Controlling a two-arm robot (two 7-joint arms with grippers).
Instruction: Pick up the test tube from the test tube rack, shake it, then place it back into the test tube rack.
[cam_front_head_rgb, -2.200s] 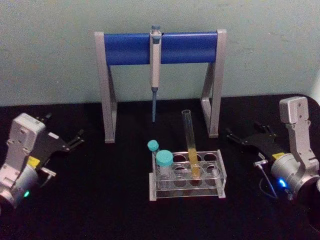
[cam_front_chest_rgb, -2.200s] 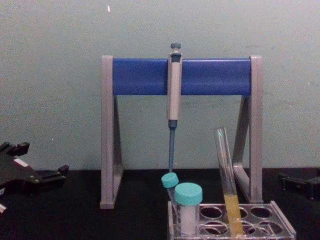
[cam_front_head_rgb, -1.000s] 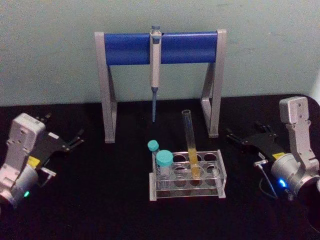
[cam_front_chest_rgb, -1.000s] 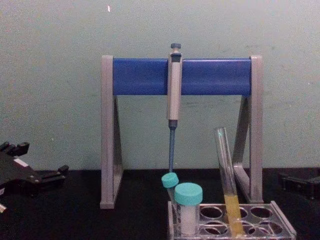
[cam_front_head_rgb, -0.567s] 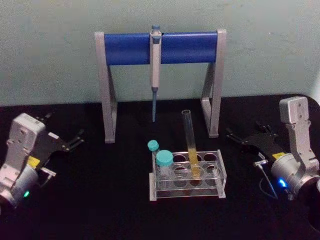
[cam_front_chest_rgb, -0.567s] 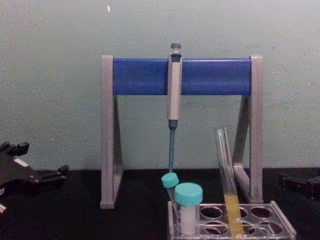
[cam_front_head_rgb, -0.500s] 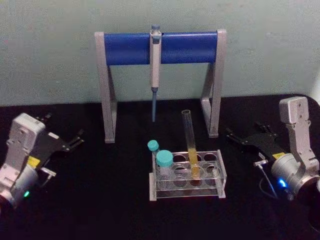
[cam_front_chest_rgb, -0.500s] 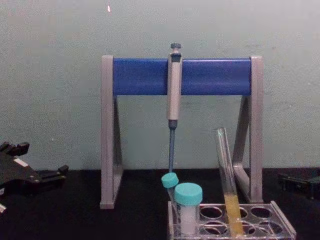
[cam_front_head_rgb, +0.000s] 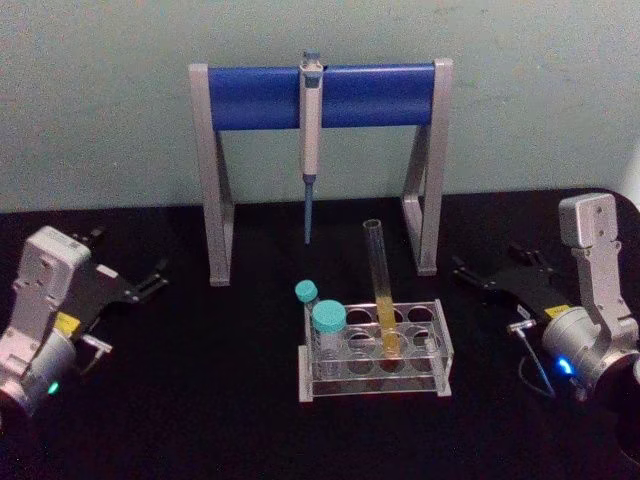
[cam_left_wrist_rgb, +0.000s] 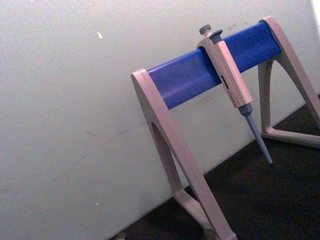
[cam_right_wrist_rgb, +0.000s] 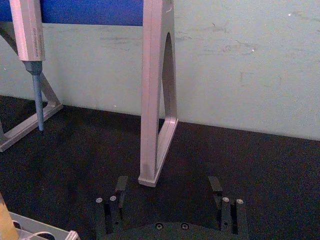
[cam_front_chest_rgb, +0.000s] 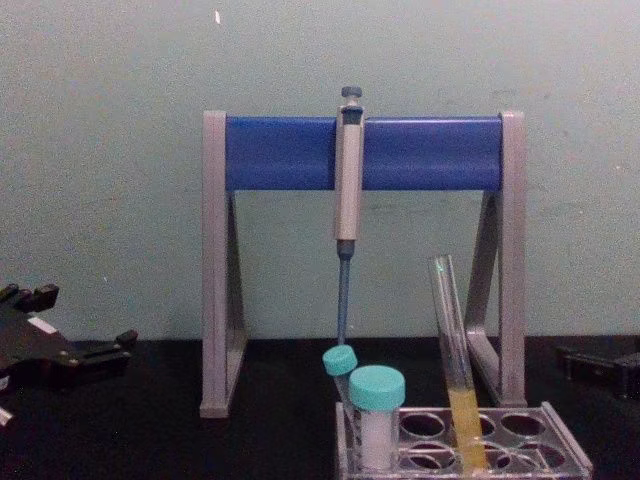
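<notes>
The test tube (cam_front_head_rgb: 380, 290) stands tilted in the front row of the test tube rack (cam_front_head_rgb: 441, 349) at the table's centre, with yellow liquid in its lower part. The chest view shows the test tube (cam_front_chest_rgb: 452, 350) leaning left out of the test tube rack (cam_front_chest_rgb: 565, 458). My left gripper (cam_front_head_rgb: 125, 255) rests open at the table's left, far from the rack. On the right, my right gripper (cam_front_head_rgb: 490, 265) is open and points toward the pipette stand's right leg, past the rack. Nothing lies between the fingers of the right gripper (cam_right_wrist_rgb: 168, 187).
A grey-and-blue pipette stand (cam_front_head_rgb: 250, 97) with a hanging pipette (cam_front_head_rgb: 311, 130) rises behind the rack. Two teal-capped tubes (cam_front_head_rgb: 328, 318) occupy the rack's left end. Black table surface lies open between each gripper and the rack. A pale wall closes the back.
</notes>
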